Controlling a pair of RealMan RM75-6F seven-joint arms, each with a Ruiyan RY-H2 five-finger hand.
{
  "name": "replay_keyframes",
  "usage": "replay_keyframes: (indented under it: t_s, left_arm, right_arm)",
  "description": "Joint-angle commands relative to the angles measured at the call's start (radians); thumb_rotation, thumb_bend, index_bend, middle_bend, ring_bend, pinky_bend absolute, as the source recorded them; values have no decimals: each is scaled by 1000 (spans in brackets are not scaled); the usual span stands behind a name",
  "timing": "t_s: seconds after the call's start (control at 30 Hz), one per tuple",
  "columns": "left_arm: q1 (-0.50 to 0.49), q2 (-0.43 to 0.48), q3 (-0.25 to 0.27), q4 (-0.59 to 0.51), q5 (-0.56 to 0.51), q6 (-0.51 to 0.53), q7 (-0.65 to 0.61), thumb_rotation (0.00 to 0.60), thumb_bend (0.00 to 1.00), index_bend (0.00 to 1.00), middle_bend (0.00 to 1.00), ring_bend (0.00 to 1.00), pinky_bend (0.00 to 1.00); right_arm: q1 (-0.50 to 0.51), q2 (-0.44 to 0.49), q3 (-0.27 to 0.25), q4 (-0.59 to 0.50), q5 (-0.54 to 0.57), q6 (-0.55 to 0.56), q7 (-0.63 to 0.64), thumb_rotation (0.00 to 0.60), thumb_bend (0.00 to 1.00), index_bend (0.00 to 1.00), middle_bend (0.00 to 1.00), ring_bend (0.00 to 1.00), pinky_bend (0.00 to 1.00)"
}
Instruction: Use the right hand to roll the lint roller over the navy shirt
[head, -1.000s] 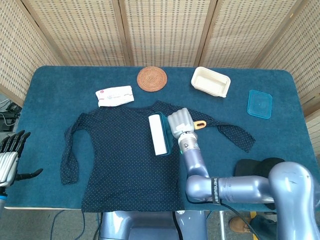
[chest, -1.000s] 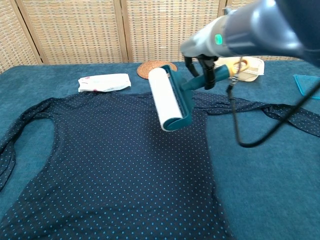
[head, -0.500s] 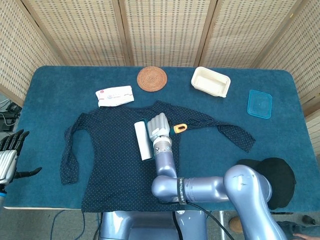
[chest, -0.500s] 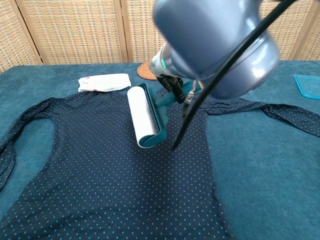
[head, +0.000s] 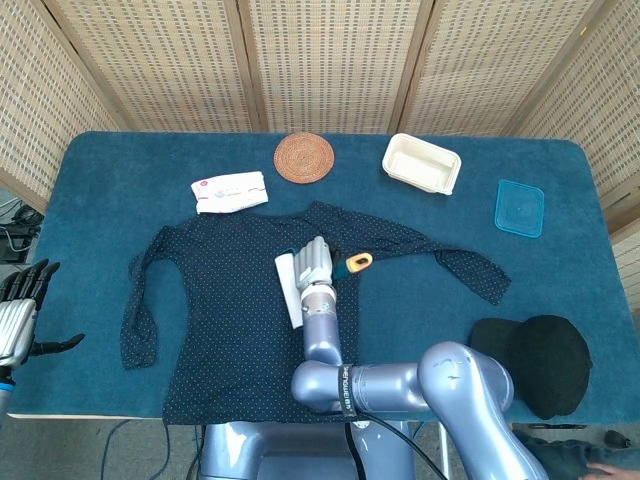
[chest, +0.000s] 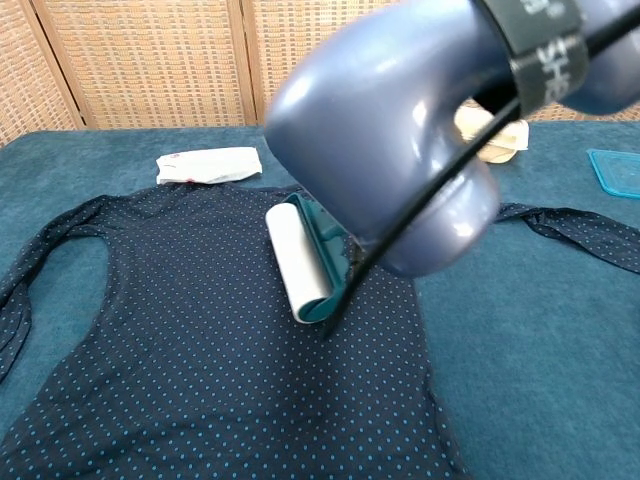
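Note:
The navy dotted shirt lies flat on the blue table. My right hand grips the teal handle of the lint roller, whose white roll lies on the shirt's middle. The handle's orange tip sticks out to the right of the hand. In the chest view my right arm fills the upper frame and hides the hand. My left hand hangs off the table's left edge, fingers apart, holding nothing.
A white packet, a round woven coaster, a cream tray and a teal lid lie along the far side. A black cap sits at the near right.
My right hand carried the roller leftward and toward me over the shirt, then lowered it onto the fabric. The left hand stayed put.

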Motion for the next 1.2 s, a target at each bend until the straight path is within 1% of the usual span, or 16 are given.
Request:
replay_keyframes:
  t_s: [0.03,0.17,0.37,0.47,0.57,0.7,0.87,1.2]
  left_arm:
    - [-1,-1,1,0,0,-1,2,600,0,0,0,0,0]
    - [-3,-4,1,0,-2,-1,9,600,0,0,0,0,0]
    - [-4,-10,6,-5,2,1,28,600,0,0,0,0,0]
    - [-7,-14,6,-7,1,0,38,600,0,0,0,0,0]
    - [-9,-17,6,-8,-2,0,45,600,0,0,0,0,0]
    - [-10,-19,5,-7,-8,-2,50,600,0,0,0,0,0]
    - [-11,-19,4,-3,-15,-5,48,600,0,0,0,0,0]
    - [-13,-16,3,5,-20,-13,28,600,0,0,0,0,0]
  right_arm:
    - [-39,8,-52,4,-38,22,-26,600,869,749,1000,1000,1000]
    - [-88,42,-98,-12,-69,36,-41,600,870,749,1000,1000,1000]
    - [-149,100,-179,-20,-103,58,-103,600,870,748,1000,1000,1000]
    - [-171,121,-187,-29,-115,51,-114,600,869,748,1000,1000,1000]
    - [-179,124,-181,-34,-125,41,-123,600,870,747,1000,1000,1000]
    - [-173,102,-169,-30,-138,35,-149,600,869,747,1000,1000,1000]
    - [-144,45,-140,-12,-149,35,-191,600,869,747,1000,1000,1000]
    - [-61,-62,-67,5,-179,49,-272,600,867,747,1000,1000,1000]
